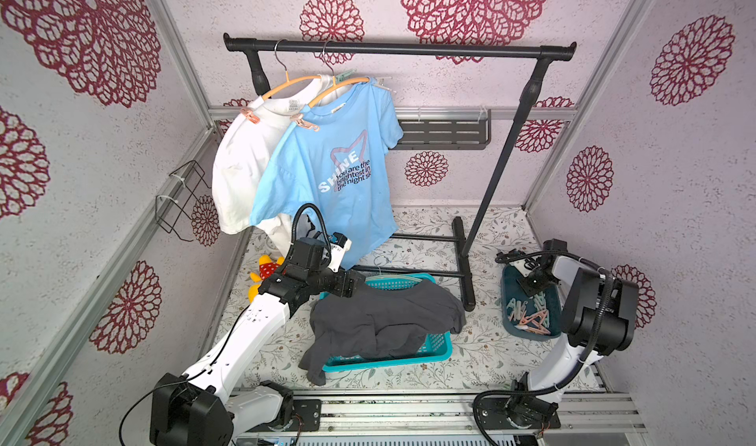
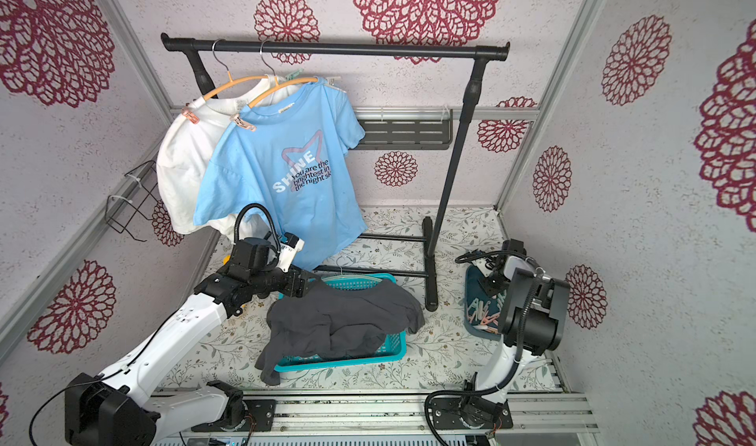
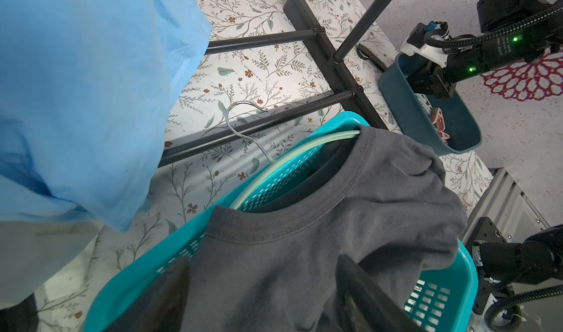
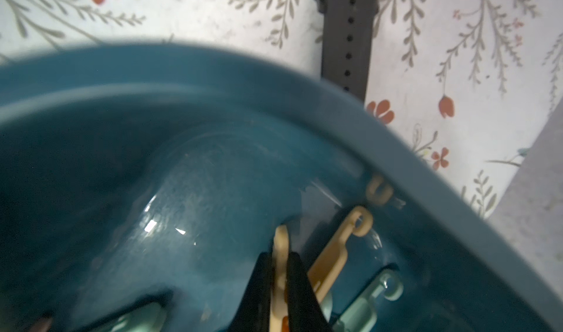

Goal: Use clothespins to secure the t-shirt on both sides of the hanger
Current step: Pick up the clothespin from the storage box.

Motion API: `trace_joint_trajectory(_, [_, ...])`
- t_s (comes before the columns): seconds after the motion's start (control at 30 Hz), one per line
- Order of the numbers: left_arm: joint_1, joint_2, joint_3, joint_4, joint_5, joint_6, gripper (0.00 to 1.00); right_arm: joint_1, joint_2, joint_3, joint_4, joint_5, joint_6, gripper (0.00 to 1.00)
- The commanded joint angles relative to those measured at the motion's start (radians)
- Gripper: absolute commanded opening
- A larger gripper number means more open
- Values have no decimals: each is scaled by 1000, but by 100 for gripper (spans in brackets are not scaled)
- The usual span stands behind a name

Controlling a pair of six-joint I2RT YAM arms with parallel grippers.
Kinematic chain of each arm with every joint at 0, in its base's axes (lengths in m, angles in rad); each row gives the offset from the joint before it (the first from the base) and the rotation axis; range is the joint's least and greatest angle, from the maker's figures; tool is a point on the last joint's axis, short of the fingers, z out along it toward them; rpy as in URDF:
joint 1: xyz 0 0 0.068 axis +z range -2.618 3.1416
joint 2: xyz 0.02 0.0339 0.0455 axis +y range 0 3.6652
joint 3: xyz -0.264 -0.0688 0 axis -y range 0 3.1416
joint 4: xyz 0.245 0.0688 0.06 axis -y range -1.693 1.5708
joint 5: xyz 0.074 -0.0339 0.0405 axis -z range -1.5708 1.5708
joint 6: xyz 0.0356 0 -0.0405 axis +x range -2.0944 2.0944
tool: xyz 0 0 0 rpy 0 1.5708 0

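A dark grey t-shirt (image 1: 384, 321) (image 3: 304, 239) lies draped over a teal basket (image 1: 433, 350), with a mint green hanger (image 3: 292, 160) inside its collar. My left gripper (image 1: 356, 286) (image 3: 263, 262) hovers open just above the shirt's chest, a finger on each side, nothing held. My right gripper (image 1: 527, 288) (image 4: 279, 256) is down in the dark teal bin (image 1: 507, 301) (image 4: 274, 71), shut on a whitish clothespin (image 4: 281, 239). Several more clothespins (image 1: 532, 317) lie in the bin, among them a cream one (image 4: 332, 254) and a mint one (image 4: 365, 303).
A black rack (image 1: 401, 49) carries a blue t-shirt (image 1: 335, 170) and a white t-shirt (image 1: 245, 157) on orange hangers, each pinned with a pink clothespin (image 1: 304, 121). The rack's foot bars cross the floor behind the basket. A plush toy (image 1: 266, 270) lies at the left.
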Motion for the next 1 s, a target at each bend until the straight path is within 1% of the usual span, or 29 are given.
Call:
trace_joint_trajectory(0.0, [10,-14,-11,-2,2,7,77,2,-88,-5,1,-37,13,11])
trace_joint_trajectory(0.13, [10,-30,-16,-1,-5,6,77,3,-139,-34,34,-36,19,9])
trace_joint_trajectory(0.23, [10,-47,-23,1,-18,7,77,2,-177,-30,41,-80,48,7])
trace_joint_trajectory(0.33, [9,-67,-30,15,-32,6,77,1,-228,-35,56,-122,72,0])
trace_joint_trajectory(0.47, [10,-103,-58,59,-31,-2,77,-1,-322,-77,136,-167,135,0])
trace_joint_trajectory(0.63, [8,-131,-68,85,-37,-7,77,-1,-435,-110,205,-295,250,0])
trace_joint_trajectory(0.77, [2,-137,-71,97,-24,-18,78,4,-540,-164,295,-427,374,0])
trace_joint_trajectory(0.83, [-6,-136,-73,110,-22,-22,78,9,-592,-196,340,-470,428,0])
trace_joint_trajectory(0.9, [-16,-135,-73,129,-7,-27,78,23,-652,-232,375,-514,481,0])
trace_joint_trajectory(0.97, [-33,-129,-71,149,-2,-48,80,49,-716,-276,413,-551,517,0])
